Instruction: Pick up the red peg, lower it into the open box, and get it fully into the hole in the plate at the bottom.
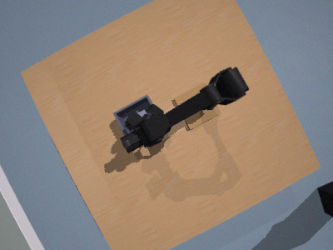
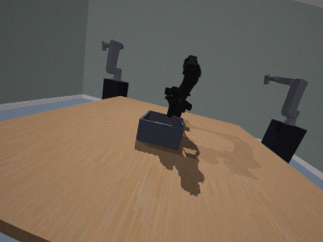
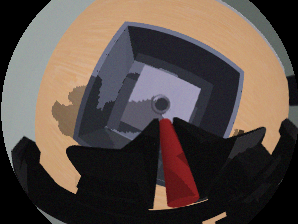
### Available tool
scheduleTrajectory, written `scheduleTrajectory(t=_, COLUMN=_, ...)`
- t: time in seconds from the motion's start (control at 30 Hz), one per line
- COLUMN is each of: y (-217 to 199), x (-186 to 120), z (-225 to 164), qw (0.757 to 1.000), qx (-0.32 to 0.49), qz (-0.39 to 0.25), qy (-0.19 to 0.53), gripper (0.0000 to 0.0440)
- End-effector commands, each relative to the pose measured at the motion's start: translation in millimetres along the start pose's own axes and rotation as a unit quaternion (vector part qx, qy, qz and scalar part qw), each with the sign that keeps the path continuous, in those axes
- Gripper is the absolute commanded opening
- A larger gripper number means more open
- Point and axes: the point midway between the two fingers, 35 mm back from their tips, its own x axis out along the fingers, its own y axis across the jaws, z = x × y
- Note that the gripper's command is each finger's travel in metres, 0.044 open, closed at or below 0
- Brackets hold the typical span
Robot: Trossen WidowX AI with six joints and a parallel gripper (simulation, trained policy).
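Note:
The open grey-blue box (image 1: 132, 105) (image 2: 158, 134) (image 3: 185, 40) stands upright on the table. Its pale plate (image 3: 150, 82) (image 1: 142, 113) lies at the bottom, with a round hole (image 3: 161, 104) near its middle. My gripper (image 3: 166, 120) (image 2: 174, 114) is shut on the red peg (image 3: 175, 160) and is over the box. In the wrist view the peg's narrow-looking far end shows just below the hole. A speck of red shows at the box's rim in the exterior view. How far the peg's tip is above the plate is hard to tell. The arm hides the peg in the top view.
The wooden table (image 1: 125, 200) (image 2: 101, 181) carries the box and shadows of the arm. A faint, thin-edged rectangular patch (image 1: 201, 121) lies under the arm, beside the box. Two grey arms (image 2: 113, 58) (image 2: 294, 98) on black stands are beyond the table.

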Motion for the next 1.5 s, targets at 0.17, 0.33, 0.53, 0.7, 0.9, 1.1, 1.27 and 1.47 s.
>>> scheduleTrajectory(t=0.17, y=-1, x=30, z=13, qw=0.999, qx=-0.040, qz=-0.003, qy=0.025, gripper=0.0000)
scheduleTrajectory(t=0.33, y=-2, x=43, z=13, qw=0.997, qx=-0.066, qz=0.000, qy=0.042, gripper=0.0000)
scheduleTrajectory(t=0.53, y=-4, x=57, z=8, qw=0.993, qx=-0.092, qz=0.000, qy=0.068, gripper=0.0071)
scheduleTrajectory(t=0.7, y=-6, x=62, z=12, qw=0.992, qx=-0.098, qz=-0.005, qy=0.080, gripper=0.0159)
scheduleTrajectory(t=0.9, y=6, x=53, z=29, qw=0.991, qx=-0.110, qz=0.008, qy=0.082, gripper=0.0174)
scheduleTrajectory(t=1.1, y=16, x=48, z=39, qw=0.989, qx=-0.110, qz=0.011, qy=0.096, gripper=0.0253)
scheduleTrajectory(t=1.27, y=27, x=44, z=44, qw=0.987, qx=-0.109, qz=0.016, qy=0.114, gripper=0.0379)
scheduleTrajectory(t=1.47, y=44, x=37, z=50, qw=0.985, qx=-0.105, qz=0.034, qy=0.134, gripper=0.0440)
